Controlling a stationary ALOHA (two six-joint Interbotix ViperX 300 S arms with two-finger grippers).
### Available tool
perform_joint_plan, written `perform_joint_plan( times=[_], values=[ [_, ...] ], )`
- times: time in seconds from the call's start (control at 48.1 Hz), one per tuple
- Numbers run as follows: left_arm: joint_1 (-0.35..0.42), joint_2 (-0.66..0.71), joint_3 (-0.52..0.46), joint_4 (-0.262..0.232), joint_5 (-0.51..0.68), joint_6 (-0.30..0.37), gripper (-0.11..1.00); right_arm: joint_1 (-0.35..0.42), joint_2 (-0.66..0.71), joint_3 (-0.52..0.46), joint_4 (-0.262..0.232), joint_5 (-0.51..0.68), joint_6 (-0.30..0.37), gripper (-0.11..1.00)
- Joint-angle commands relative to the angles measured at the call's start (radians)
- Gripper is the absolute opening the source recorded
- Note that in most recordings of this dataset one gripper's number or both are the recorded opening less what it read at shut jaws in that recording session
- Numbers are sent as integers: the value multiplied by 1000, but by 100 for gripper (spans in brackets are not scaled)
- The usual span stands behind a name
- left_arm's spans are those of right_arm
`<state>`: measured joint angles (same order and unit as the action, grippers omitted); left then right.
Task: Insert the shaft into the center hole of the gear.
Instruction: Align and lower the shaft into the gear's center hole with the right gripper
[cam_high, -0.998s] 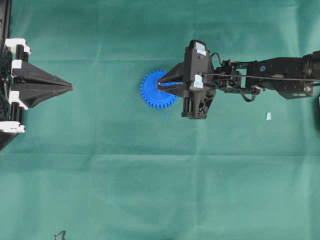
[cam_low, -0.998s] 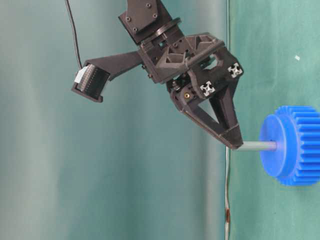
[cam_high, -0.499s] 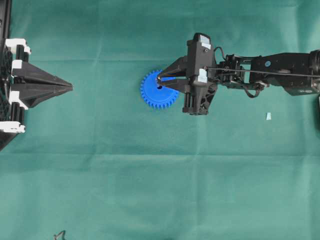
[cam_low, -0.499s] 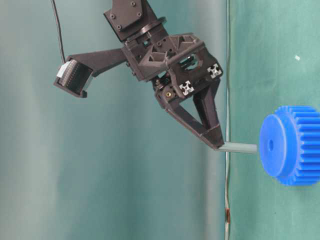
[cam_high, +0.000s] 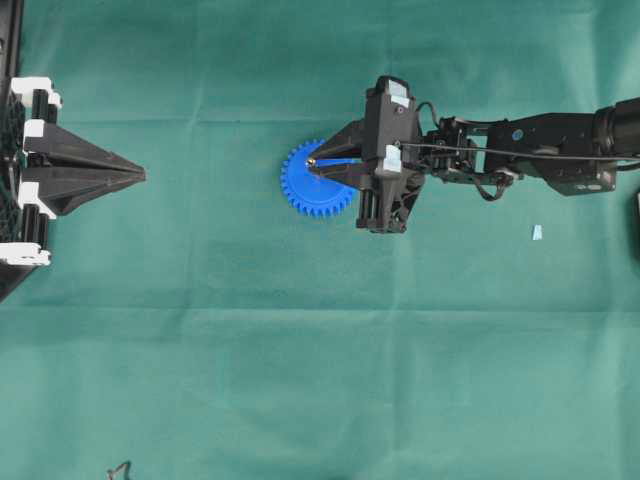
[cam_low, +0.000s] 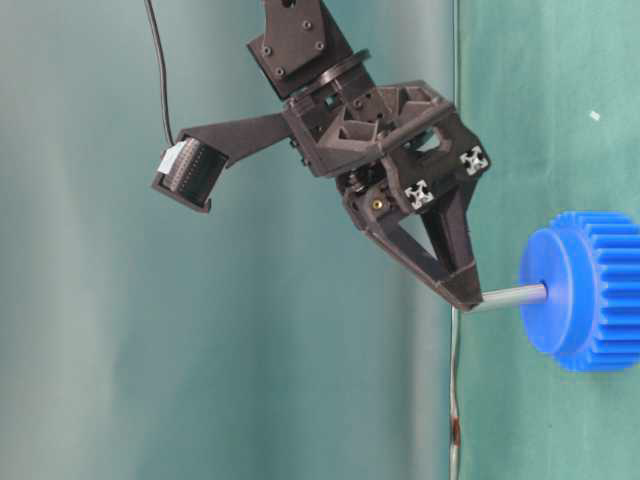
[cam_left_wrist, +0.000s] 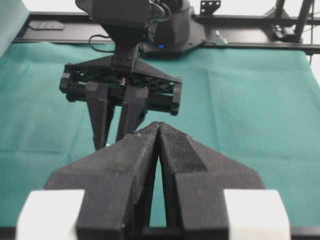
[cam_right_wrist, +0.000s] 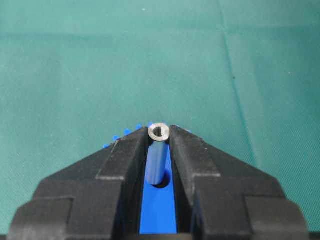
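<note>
The blue gear (cam_high: 303, 192) lies flat on the green cloth, near the middle. My right gripper (cam_high: 312, 163) hangs over it, shut on the silvery shaft (cam_low: 510, 296) at its top end. In the right wrist view the shaft (cam_right_wrist: 157, 159) stands between the fingers, and its lower end meets the mouth of the center hole (cam_right_wrist: 164, 183). From table level the shaft leans slightly, and its tip touches the hub of the gear (cam_low: 590, 290). My left gripper (cam_high: 140, 175) rests at the far left, shut on nothing, its tips (cam_left_wrist: 158, 125) pressed together.
A small pale blue scrap (cam_high: 536, 233) lies on the cloth to the right, under the right arm (cam_high: 540, 150). A thin dark wire end (cam_high: 120, 468) shows at the bottom left edge. Green cloth covers the whole table.
Half a second ago the shaft hung a short way off the gear's face. The right gripper has since brought it back, and its tip is at the hole again.
</note>
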<state>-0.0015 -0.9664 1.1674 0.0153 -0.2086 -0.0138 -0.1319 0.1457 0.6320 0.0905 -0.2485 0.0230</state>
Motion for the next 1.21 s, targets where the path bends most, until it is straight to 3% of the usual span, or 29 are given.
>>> perform_joint_plan(
  times=[0.0, 0.416, 1.185],
  values=[
    [0, 9, -25, 2, -5, 0, 0, -3, -6, -14, 2, -6, -2, 16],
    [0, 9, -25, 3, -5, 2, 0, -12, -69, 11, -2, -6, -3, 16],
    [-2, 9, -25, 3, -3, 2, 0, -2, -46, 3, 0, -37, 0, 16]
  ],
)
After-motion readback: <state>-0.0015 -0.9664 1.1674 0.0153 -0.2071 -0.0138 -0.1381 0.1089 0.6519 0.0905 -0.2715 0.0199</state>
